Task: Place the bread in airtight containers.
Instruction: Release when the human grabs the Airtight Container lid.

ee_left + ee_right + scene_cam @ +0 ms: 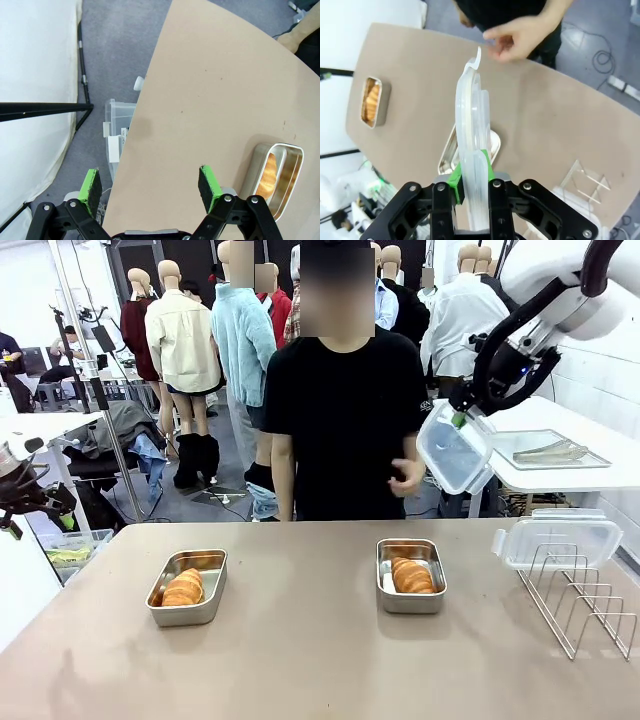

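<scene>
Clear lid is hanging clamped in the right gripper, with the nearer pan lying below it; left gripper is gaping farther off.

Table: smooth, matt tan top. Pans: bright polished steel, mirror-like walls. Bread: ridged, browned crust with a slight sheen. Lid in my right grip: clear glossy plastic, milky white rim. Rack: thin bare metal wire, shiny. My left pads: green, matt, grainy-looking.
</scene>
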Controlling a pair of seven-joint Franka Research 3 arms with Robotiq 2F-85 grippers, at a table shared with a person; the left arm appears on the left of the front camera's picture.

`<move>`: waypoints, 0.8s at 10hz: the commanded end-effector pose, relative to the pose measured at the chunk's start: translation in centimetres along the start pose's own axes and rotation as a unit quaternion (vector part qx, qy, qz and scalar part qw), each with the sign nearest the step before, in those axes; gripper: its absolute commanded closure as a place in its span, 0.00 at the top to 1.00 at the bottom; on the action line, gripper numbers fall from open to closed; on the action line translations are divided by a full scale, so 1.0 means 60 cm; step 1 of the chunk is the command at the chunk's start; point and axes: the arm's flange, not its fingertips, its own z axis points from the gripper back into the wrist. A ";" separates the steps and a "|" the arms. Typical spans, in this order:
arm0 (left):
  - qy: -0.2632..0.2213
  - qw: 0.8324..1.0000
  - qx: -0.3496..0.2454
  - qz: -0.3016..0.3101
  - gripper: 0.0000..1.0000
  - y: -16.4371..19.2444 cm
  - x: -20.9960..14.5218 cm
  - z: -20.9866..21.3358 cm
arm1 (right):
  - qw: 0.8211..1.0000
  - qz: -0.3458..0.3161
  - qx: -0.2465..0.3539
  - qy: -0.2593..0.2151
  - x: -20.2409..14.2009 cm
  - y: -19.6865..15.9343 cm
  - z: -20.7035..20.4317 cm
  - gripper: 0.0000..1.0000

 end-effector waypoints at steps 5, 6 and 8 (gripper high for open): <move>-0.001 1.000 0.001 0.001 1.00 0.003 0.000 0.002 | 1.000 0.000 0.000 0.000 0.000 0.000 0.000 0.00; -0.001 1.000 0.001 0.001 1.00 0.003 0.000 0.002 | 1.000 0.000 0.000 0.000 0.000 0.000 0.000 0.00; -0.001 1.000 0.001 0.001 1.00 0.003 0.000 0.002 | 1.000 0.000 0.000 0.000 0.000 0.000 0.000 0.00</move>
